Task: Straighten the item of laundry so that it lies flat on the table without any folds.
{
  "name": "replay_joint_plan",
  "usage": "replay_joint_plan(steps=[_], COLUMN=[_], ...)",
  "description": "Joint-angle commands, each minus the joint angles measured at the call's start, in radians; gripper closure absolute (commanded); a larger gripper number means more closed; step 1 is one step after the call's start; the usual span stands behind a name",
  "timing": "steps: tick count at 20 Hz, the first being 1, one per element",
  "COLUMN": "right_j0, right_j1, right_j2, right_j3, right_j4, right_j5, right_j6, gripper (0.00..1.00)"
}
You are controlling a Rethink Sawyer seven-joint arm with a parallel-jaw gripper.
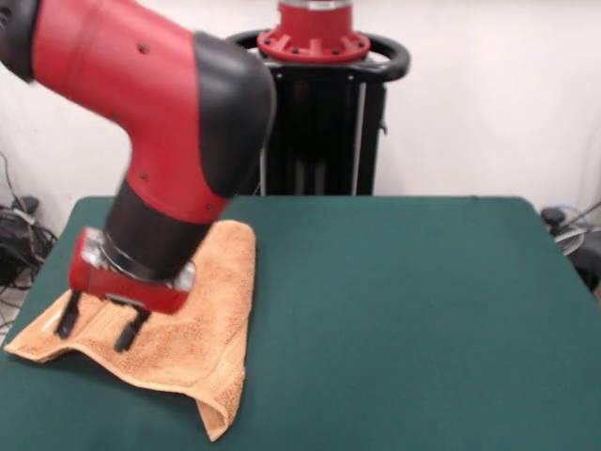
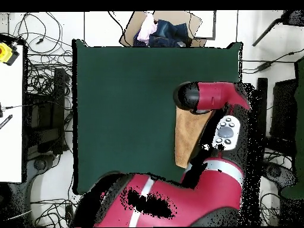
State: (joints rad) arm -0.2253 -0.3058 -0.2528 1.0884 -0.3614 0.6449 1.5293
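Observation:
The item of laundry (image 1: 208, 318), a peach terry towel, lies rumpled on the left part of the green table (image 1: 404, 310). Its near corner is curled over into a fold and its left end spreads toward the table's edge. My gripper (image 1: 99, 324) hangs open over the towel's left end, with its two black fingertips (image 1: 67, 319) spread and down at the cloth. Nothing shows between them. In the overhead view the towel (image 2: 187, 135) shows as a narrow strip near the right edge of the table (image 2: 124, 107). The arm (image 2: 208, 97) covers its upper end and hides the gripper.
Cables (image 1: 17, 235) lie on the floor past the table's left edge. In the overhead view a cardboard box of clothes (image 2: 161, 29) sits beyond the table's top edge, and a white bench (image 2: 12, 113) with a yellow object (image 2: 6, 53) stands at the left.

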Motion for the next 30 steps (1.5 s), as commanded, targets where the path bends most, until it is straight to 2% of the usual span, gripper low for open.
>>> replay_joint_plan(steps=[1,3,5,8,13,23,30], right_j0=[-0.007,-0.038,-0.049,-0.027,-0.009,0.014,-0.028], right_j1=[0.075,0.022,0.000,0.023,0.075,0.176,0.206], right_j2=[0.087,0.148,0.176,0.144,0.107,0.056,0.116], right_j3=[0.012,0.074,0.095,0.070,0.040,-0.059,-0.064], right_j4=[0.086,0.123,0.156,0.166,0.177,0.188,0.177], right_j5=[-0.078,-0.124,-0.138,-0.116,-0.165,-0.101,-0.150], right_j6=[0.260,0.220,0.211,0.228,0.262,0.246,0.159], gripper=[0.00,0.00,0.00,0.00,0.00,0.00,0.00])
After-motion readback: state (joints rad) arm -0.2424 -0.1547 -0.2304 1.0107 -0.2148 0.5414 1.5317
